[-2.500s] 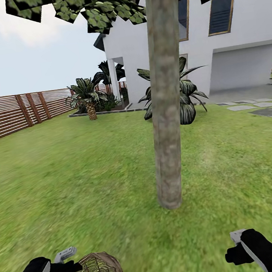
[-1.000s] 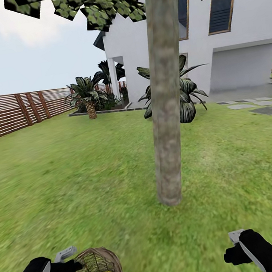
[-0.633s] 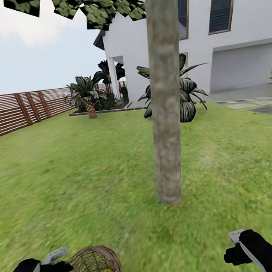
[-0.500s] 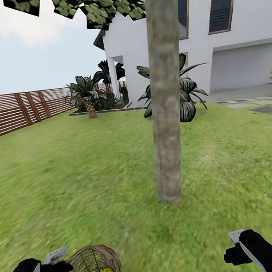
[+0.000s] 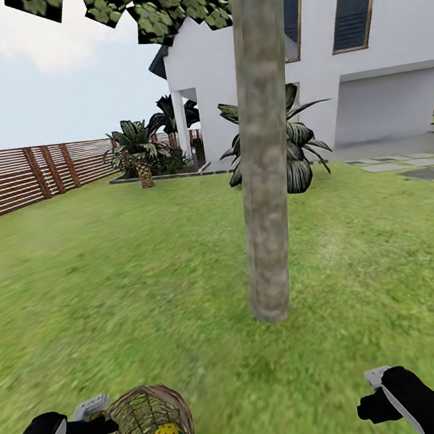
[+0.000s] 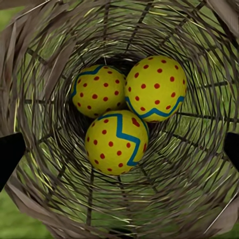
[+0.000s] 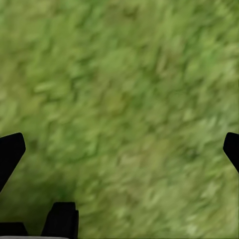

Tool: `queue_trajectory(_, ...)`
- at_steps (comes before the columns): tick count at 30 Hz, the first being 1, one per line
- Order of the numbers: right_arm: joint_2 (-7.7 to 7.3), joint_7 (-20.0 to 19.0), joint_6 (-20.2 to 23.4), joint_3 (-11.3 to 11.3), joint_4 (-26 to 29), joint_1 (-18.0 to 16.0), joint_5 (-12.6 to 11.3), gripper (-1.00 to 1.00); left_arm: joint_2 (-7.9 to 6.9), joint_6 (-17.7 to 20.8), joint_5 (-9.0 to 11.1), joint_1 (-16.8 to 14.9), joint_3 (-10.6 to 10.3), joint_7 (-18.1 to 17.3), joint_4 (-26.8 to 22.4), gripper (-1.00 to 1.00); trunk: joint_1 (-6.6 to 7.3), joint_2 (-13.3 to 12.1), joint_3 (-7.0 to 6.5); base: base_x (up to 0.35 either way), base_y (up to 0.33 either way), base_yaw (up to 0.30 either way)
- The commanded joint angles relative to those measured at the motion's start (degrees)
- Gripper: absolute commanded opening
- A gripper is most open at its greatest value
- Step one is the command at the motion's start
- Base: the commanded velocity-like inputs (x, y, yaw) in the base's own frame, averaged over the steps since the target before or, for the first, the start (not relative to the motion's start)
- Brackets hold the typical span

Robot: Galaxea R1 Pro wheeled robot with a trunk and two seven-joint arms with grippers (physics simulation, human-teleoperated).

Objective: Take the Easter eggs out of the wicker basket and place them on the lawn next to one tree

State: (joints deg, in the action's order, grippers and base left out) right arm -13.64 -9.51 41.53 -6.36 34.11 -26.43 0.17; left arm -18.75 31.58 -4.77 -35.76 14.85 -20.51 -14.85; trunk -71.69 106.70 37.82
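Note:
The wicker basket [image 5: 130, 433] rests on the lawn [image 5: 115, 279] at the bottom left, its mouth tilted toward my left gripper [image 5: 99, 416]. That gripper is open just beside the rim. In the left wrist view, three yellow Easter eggs [image 6: 117, 142] with red dots and blue zigzags lie together at the basket's [image 6: 45, 74] bottom. My left gripper [image 6: 122, 149] looks straight into the mouth, and its fingertips [image 6: 11, 152] are spread wide at the edges. The tree [image 5: 263, 190] stands a short way ahead. My right gripper [image 5: 373, 392] [image 7: 122, 149] hangs open over bare grass.
A wooden slat fence [image 5: 25, 178] runs along the left. A white house [image 5: 371, 36] stands behind the tree, with spiky palms [image 5: 140, 152] and a broad-leaved plant [image 5: 301, 150] in front of it. Stepping stones [image 5: 421, 171] lie at the right. Open grass surrounds the trunk.
My left gripper has drawn back a little to the left, away from the basket's rim. The basket now sits slightly higher in view. The right arm has stayed still.

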Motion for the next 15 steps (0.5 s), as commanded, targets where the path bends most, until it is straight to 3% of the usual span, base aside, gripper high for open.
queue_trajectory(1, -0.07, -0.2, 0.2, -0.3, 0.1, 0.0, 0.0, 1.00, 0.03, 0.3, -0.5, 0.0, 0.4, -0.3, -0.1, 1.00, -0.22, 0.4, 0.25, 0.000, 0.000, 0.000)
queue_trajectory(15, -0.17, -0.3, 0.3, -0.1, 3.0, 0.0, -0.3, 1.00, 0.31, 0.3, -0.5, -0.1, 0.4, -0.3, 0.0, 1.00, -3.30, 6.1, 2.76, 0.000, 0.000, 0.000)
